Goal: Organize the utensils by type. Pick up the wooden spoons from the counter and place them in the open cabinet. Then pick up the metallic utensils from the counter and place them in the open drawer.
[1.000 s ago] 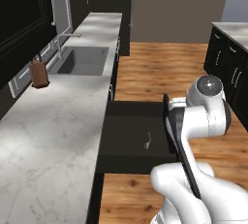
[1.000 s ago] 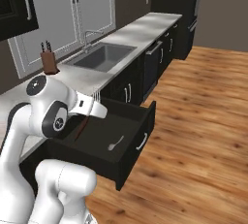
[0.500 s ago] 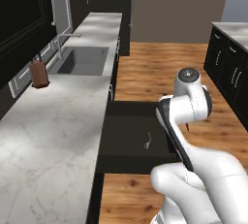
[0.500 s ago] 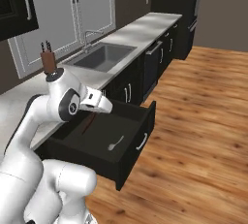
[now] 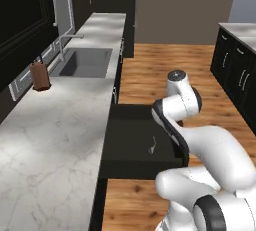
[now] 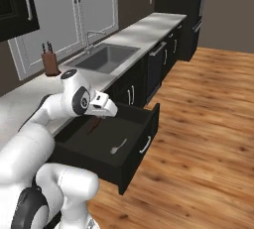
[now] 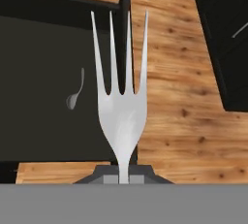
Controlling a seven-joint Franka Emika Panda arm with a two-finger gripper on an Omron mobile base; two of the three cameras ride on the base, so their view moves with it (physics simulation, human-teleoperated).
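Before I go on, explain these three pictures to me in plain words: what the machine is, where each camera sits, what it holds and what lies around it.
The machine is a white robot arm on a base that can drive, in a rendered kitchen. Two cameras ride on the base, behind the arm to its left and right, and look down over it. The third sits on the hand and looks along the gripper.

The gripper is shut on a silver fork, prongs pointing away from the hand. Below is the open drawer, black and shallow, with a small silver spoon already lying in it.

On the white marble counter stands a knife block, beside the sink. The floor is wood.
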